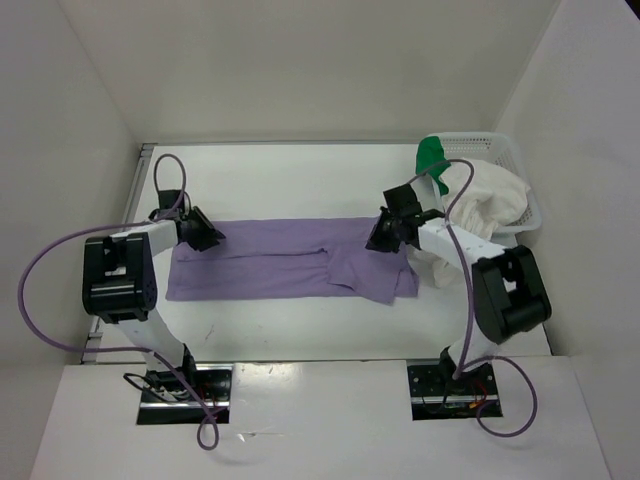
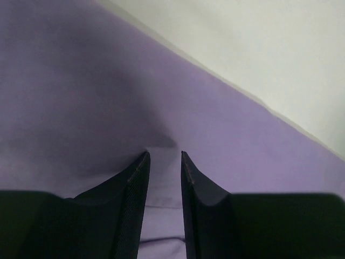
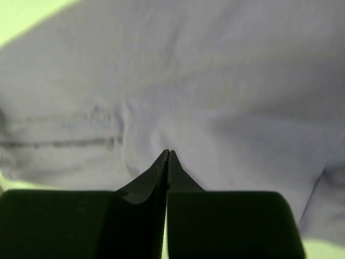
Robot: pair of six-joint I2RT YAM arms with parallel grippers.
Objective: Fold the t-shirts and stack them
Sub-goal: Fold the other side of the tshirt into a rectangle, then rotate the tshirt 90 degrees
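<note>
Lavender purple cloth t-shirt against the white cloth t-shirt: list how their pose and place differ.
Pose: the lavender purple cloth t-shirt lies flat in a long band; the white cloth t-shirt is crumpled. Place: the lavender one is mid-table; the white one spills over the rim of the white plastic mesh basket at right. Both are plain cloth.

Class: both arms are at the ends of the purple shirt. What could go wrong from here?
1. The right hand is shut on just a small pucker of the lavender t-shirt; it may slip out on lifting.
2. The left hand has its fingers apart over the cloth, grip unclear; one end could rise alone and skew the fold.
3. The white t-shirt spills from the basket beside the right arm, which might drag it.
</note>
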